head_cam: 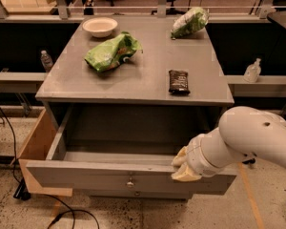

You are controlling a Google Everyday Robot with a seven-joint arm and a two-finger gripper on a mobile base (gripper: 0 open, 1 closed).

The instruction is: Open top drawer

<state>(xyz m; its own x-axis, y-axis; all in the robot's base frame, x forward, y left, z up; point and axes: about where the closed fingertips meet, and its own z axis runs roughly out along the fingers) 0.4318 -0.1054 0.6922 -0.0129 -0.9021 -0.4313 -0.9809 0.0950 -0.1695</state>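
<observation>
The top drawer (pixel 86 175) of the grey cabinet stands pulled far out, its grey inside showing and empty. Its flat front has a small round metal knob (pixel 130 183) at centre. My gripper (pixel 182 166) is at the drawer front's top edge, right of the knob, at the end of my white arm (pixel 248 140). The arm hides the drawer's right end. A lower drawer front (pixel 138 193) shows just beneath.
On the cabinet top (pixel 148 80) lie a green chip bag (pixel 112 51), a dark snack bar (pixel 179 81), a white bowl (pixel 100 26) and another green bag (pixel 189 22). A cardboard box (pixel 35 147) stands left of the drawer. Cables lie on the floor at left.
</observation>
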